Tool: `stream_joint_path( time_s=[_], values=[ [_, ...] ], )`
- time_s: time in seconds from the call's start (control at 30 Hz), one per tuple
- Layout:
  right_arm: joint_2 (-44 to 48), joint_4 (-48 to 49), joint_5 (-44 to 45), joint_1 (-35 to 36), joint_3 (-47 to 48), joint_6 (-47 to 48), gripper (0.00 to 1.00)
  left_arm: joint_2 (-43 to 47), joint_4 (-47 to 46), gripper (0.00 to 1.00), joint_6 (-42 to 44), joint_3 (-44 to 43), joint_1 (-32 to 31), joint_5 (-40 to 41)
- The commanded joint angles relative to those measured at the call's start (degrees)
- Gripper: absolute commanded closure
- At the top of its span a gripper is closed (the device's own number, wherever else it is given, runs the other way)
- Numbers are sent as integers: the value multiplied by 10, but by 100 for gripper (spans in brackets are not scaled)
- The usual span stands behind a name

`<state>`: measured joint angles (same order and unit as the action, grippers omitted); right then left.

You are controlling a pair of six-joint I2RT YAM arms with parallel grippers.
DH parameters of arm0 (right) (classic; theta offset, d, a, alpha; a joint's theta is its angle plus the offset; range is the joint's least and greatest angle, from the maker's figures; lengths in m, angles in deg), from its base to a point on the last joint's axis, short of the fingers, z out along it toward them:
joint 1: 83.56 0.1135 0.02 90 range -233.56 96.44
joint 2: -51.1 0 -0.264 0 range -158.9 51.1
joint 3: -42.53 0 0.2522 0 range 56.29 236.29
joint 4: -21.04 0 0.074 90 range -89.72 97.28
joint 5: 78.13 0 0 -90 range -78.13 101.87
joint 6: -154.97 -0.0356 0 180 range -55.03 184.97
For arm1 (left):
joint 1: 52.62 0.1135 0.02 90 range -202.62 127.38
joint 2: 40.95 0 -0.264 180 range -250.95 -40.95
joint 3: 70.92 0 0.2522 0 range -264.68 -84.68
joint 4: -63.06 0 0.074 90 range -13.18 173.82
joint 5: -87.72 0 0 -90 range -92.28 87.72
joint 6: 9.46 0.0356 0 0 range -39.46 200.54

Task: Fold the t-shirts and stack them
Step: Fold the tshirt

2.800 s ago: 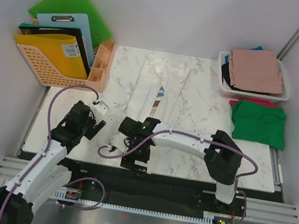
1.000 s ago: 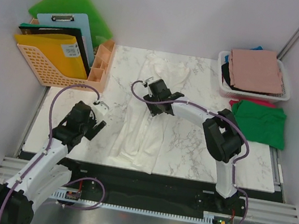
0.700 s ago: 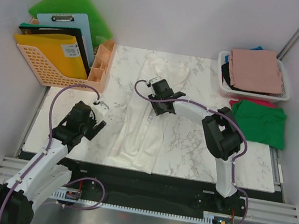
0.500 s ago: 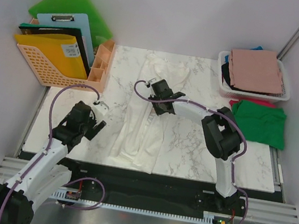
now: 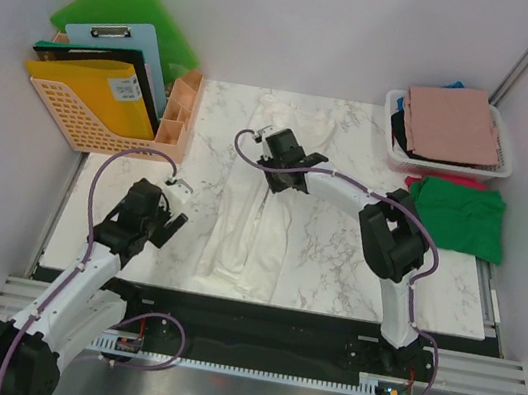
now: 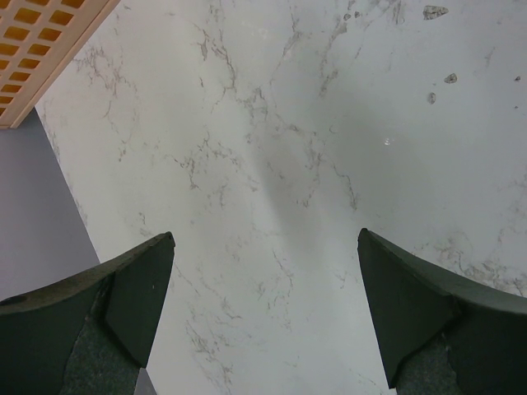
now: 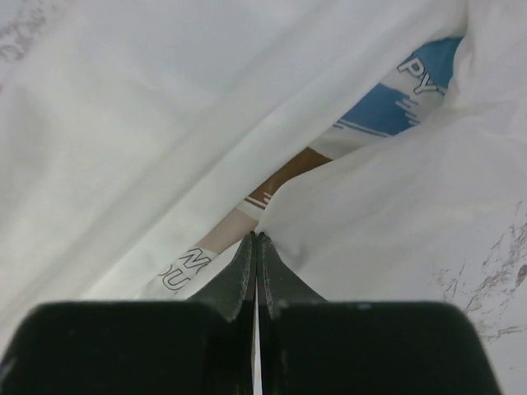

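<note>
A cream-white t-shirt (image 5: 255, 237) lies lengthwise down the middle of the marble table, folded into a long strip. My right gripper (image 5: 280, 160) is over its upper half, shut on a folded edge of the cloth. In the right wrist view my right gripper (image 7: 257, 239) pinches that edge beside the blue-and-brown chest print (image 7: 395, 111). My left gripper (image 5: 173, 220) hovers left of the shirt. It is open over bare marble in the left wrist view (image 6: 264, 239). A green t-shirt (image 5: 458, 218) lies folded at the right, over a red one (image 5: 438, 177).
A white mesh basket (image 5: 391, 130) at the back right holds a dusty-pink t-shirt (image 5: 452, 123) on top of darker ones. An orange file basket (image 5: 74, 120) with folders, clipboards and green boards (image 5: 134, 3) stands at the back left, with a small orange organiser (image 5: 179, 110) beside it.
My right gripper has gone from partly open to shut on the shirt's fold and moved a little toward the far edge with the cloth. The left arm has not moved.
</note>
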<state>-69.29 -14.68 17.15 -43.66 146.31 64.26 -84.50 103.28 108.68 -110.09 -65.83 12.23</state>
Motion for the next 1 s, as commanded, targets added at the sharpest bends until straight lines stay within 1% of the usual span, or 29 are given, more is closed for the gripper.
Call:
stream_joint_path(
  time_s=[0.0,0.13,0.2,0.3,0.33,0.4,0.47,0.53,0.57,0.63,0.67,0.7,0.73,0.77,0.8,0.83,0.87,0.9,0.97],
  values=[
    [5,-1,-12,7,49,-6,100,2,-17,0,-10,-2,2,-5],
    [-13,-10,-21,11,70,-9,100,4,-17,0,-9,-1,2,-5],
    [-29,-19,-35,12,83,-8,94,1,-17,0,-8,-2,2,-6],
    [-50,-46,-51,12,108,1,63,0,-15,0,-8,-1,2,-7],
    [-54,-51,-52,12,112,2,46,0,-15,0,-8,-1,2,-7],
    [-51,-59,-65,13,108,17,33,0,-15,0,-8,0,2,-9],
    [-41,-58,-65,12,86,22,31,0,-15,0,-8,0,2,-10],
    [-12,-33,-60,13,57,24,30,0,-14,0,-8,-1,2,-10],
    [4,-18,-56,12,20,23,30,-1,-14,0,-8,-1,2,-10],
    [63,22,-27,12,-18,22,30,2,-14,0,-8,-1,2,-9],
    [86,35,-17,12,-54,24,30,2,-13,0,-8,-1,3,-9],
    [132,60,-6,12,-73,28,29,3,-13,0,-8,-1,2,-10],
    [155,67,9,11,-99,35,27,2,-13,0,-8,-1,2,-9],
    [174,69,17,12,-108,46,24,1,-13,0,-8,-1,3,-10],
    [203,59,27,12,-114,48,17,0,-12,0,-8,-2,2,-10],
    [213,48,37,12,-119,53,13,-1,-12,0,-8,-2,2,-10],
    [225,35,46,11,-118,55,6,-1,-11,0,-8,-2,2,-11],
    [227,6,50,10,-117,55,2,0,-12,0,-8,-2,2,-11],
    [225,-12,48,-7,-114,55,2,0,-13,0,-8,-2,2,-12]
  ],
)
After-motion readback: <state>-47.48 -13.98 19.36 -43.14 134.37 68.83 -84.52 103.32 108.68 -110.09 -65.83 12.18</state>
